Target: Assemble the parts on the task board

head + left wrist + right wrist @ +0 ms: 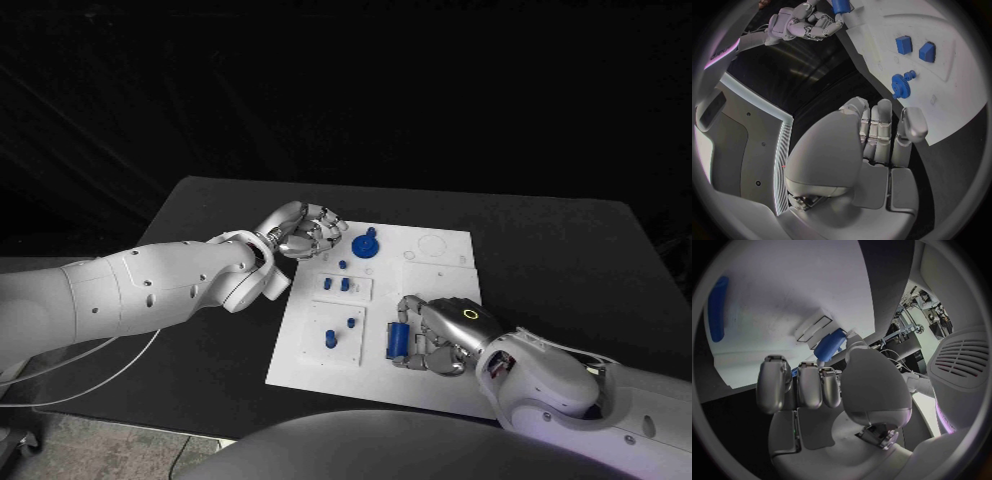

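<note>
The white task board (433, 290) lies mid-table. My right hand (444, 332) is over its near right part and grips a blue cylinder (397, 341) between thumb and fingers; the cylinder (831, 344) shows at the fingertips, and again in the left wrist view (839, 6) in that hand (801, 22). My left hand (303, 232) hovers at the board's far left edge, fingers (879, 132) curled in with nothing in them. Just beside it a blue gear (366, 243) sits on the board. Two small blue blocks (336, 285) stand mid-left, and further small blue parts (336, 335) lie nearer me.
Black table (562, 250) surrounds the board, with open room to the right and far side. The board's far right part (436, 247) carries only pale outlines. Loose cables (87, 370) hang off the table's left.
</note>
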`<action>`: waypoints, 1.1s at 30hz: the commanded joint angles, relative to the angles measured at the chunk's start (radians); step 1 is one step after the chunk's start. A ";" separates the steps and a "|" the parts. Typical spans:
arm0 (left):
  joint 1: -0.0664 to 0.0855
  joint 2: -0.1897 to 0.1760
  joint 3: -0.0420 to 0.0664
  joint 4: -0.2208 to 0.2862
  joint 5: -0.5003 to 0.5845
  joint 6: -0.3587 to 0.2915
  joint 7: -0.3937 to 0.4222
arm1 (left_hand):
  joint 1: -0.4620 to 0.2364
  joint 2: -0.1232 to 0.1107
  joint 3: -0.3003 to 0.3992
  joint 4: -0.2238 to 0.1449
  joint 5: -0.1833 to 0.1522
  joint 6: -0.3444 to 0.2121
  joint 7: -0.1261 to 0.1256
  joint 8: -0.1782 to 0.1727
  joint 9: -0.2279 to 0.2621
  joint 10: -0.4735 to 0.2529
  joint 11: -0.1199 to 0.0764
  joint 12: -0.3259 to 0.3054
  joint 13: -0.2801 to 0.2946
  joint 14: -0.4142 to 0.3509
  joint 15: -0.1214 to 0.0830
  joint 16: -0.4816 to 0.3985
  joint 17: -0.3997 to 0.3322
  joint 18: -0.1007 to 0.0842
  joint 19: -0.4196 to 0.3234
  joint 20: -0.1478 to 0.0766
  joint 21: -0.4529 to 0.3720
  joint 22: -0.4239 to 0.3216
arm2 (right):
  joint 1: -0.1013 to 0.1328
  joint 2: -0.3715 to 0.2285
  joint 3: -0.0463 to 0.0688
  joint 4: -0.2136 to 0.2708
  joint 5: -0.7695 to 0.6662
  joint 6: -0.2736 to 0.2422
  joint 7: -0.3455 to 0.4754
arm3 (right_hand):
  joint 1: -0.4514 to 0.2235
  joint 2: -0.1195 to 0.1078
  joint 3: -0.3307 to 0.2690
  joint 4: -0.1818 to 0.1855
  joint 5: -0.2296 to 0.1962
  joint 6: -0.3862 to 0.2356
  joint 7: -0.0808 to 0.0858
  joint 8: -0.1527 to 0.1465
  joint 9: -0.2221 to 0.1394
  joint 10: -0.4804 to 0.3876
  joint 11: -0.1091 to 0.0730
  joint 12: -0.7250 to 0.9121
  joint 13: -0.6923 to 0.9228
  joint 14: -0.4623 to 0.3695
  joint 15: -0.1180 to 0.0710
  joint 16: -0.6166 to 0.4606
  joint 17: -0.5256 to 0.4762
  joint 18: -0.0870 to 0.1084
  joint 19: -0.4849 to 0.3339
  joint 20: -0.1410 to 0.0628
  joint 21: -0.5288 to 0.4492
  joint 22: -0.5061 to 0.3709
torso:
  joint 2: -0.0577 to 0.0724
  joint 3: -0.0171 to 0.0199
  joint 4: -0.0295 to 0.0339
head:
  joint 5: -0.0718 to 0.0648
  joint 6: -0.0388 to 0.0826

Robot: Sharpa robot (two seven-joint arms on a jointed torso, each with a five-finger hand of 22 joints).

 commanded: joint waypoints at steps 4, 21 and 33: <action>0.000 0.002 0.001 0.001 -0.001 0.019 0.003 | 0.007 0.000 0.003 0.004 0.005 0.001 0.005 0.005 -0.001 0.002 0.005 0.006 -0.001 -0.005 0.002 -0.003 -0.001 0.012 -0.006 -0.003 -0.004 0.144 | -0.002 0.001 0.000 -0.004 -0.002 -0.003 0.016 | 0.004 0.032 0.021 -0.002 0.289 0.023 -0.009 0.027 -0.040 0.092 -0.010 0.012 0.247 0.031 -0.007 0.009 0.021 0.010 0.009 0.000 0.002 0.178 | 0.000 -0.0001 0.0003 | 0.002 0.000; -0.001 0.003 0.001 -0.002 -0.001 0.025 0.000 | 0.009 0.002 0.005 0.003 0.006 0.000 0.006 0.005 -0.002 0.003 0.005 0.006 -0.002 -0.005 0.002 -0.004 -0.002 0.012 -0.006 -0.003 -0.003 0.144 | -0.002 -0.008 0.000 0.005 0.017 -0.053 0.056 | -0.072 0.030 0.092 0.003 0.632 0.047 -0.008 0.012 -0.164 0.103 -0.017 0.025 0.259 0.041 -0.013 0.028 0.058 0.006 0.019 -0.007 0.025 0.186 | 0.000 0.0003 0.0000 | 0.006 0.000; -0.001 0.003 0.001 -0.003 -0.001 0.028 -0.002 | 0.009 0.002 0.005 0.003 0.006 0.000 0.006 0.005 -0.002 0.003 0.005 0.006 -0.002 -0.005 0.002 -0.004 -0.002 0.012 -0.006 -0.003 -0.003 0.144 | -0.005 -0.021 0.000 0.020 0.020 -0.008 0.035 | -0.108 0.028 0.130 0.002 0.671 0.048 -0.005 -0.009 -0.214 0.106 -0.017 0.028 0.262 0.044 -0.014 0.033 0.068 0.004 0.021 -0.007 0.031 0.187 | 0.000 -0.0003 0.0001 | 0.003 0.000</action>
